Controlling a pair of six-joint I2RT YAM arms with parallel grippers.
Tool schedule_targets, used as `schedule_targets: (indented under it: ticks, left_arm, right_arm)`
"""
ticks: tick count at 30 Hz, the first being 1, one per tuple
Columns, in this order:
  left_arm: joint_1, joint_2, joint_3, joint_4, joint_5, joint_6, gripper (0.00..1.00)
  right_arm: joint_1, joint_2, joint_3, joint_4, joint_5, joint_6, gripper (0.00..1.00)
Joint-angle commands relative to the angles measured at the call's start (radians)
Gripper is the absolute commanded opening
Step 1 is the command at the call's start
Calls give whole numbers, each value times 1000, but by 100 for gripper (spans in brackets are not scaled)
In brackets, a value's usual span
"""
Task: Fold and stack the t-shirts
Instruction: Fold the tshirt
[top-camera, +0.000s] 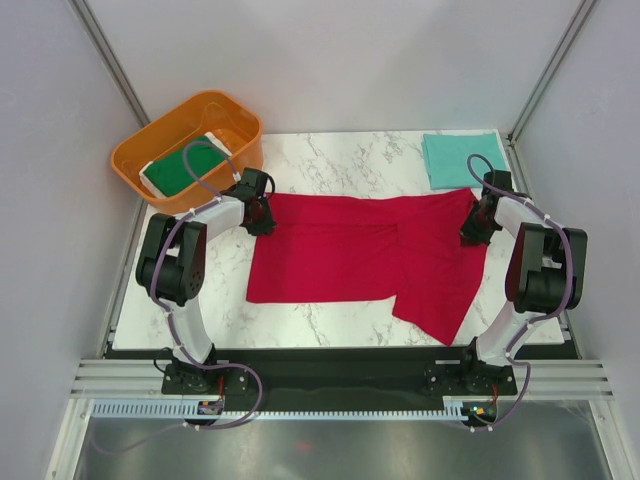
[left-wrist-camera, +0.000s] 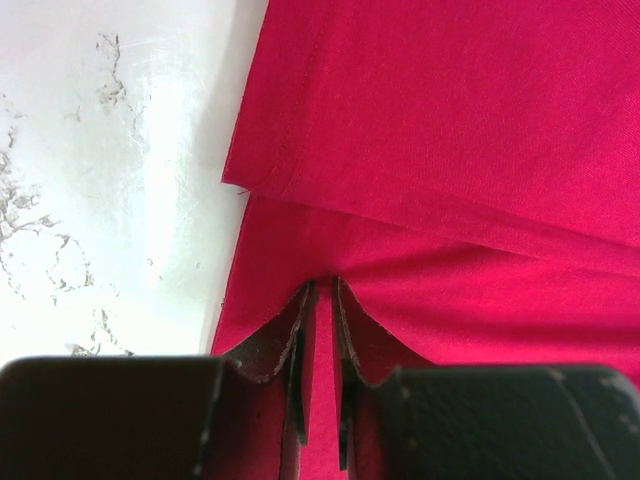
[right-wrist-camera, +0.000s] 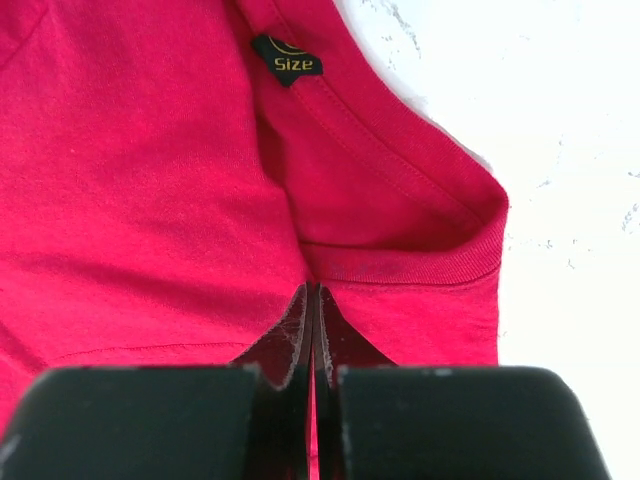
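Lowered left hand (left-wrist-camera: 322, 288), right hand (right-wrist-camera: 312, 292) pinch red t-shirt (top-camera: 350, 260).

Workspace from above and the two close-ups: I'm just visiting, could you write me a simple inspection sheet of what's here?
surface: white marble table, shiny.
job's things: red t-shirt spread mid-table, partly folded; teal t-shirt folded at far right corner; green t-shirt folded in orange tub, far left.
clutter: nothing seen.
grippers: left fingers and right fingers each pinch the red t-shirt's edge, right ones by the collar.
cables: purple-grey cables loop on both sides.
surroundings: plain grey walls, metal frame.
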Motion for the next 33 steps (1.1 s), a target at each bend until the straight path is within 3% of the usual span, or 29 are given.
schedule_targets:
  ticks: [1,9,14,15,16,19,25,33]
  left_arm:
    - [4,49,-1,-36,-60,18,20]
    - [6,49,-1,-39,-66,18,20]
    - [6,46,0,-39,-59,18,20]
    - [6,44,2,-38,-57,18,20]
    - [6,42,2,-41,-57,19,20]
    - [6,41,4,-41,-59,21,20]
    - [6,49,4,-39,-55,21,21]
    - [6,52,2,-39,-51,13,21]
  right_arm:
    - [0,-29,25,-7,7,-7,0]
    - [0,-44,54,-53,75,-9,0]
    - [0,-56,50,-52,36,-1,0]
    - [0,-61,45,-53,33,0,1]
    - [0,-72,34,-53,32,10,10]
    - [3,-93,7,-44,16,23,23]
    - [6,-98,-55,-15,16,36,28]
    - [20,-90,-95,28,21,56,27]
